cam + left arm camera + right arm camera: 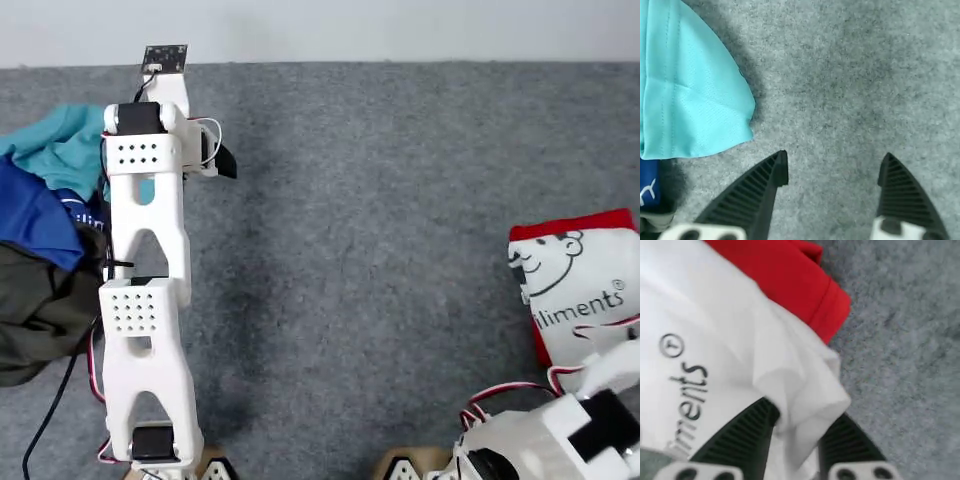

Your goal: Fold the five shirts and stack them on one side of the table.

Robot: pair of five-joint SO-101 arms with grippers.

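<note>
Grey felt (380,250) covers the table up to a pale wall (400,30) at the far edge. From above, a loose heap lies at the left edge: a teal shirt (55,145) farthest back, a blue shirt (35,215) in the middle and a dark shirt (35,310) nearest. The left arm (150,250) stretches along beside the heap and hides part of it. A black cable (50,410) trails by the arm's base.

The left wrist view brings the detail: the left gripper (835,165) has its fingers spread wide apart over bare felt, just beside the teal shirt's hem, holding nothing.

At the right edge, a folded white shirt (590,270) lies on a red shirt (570,222), whose edge peeks out behind. The right arm (550,440) covers its near corner. Close up, the right gripper (805,415) is pinched on a fold of the white shirt's edge, cloth bunched between its fingers.
</note>
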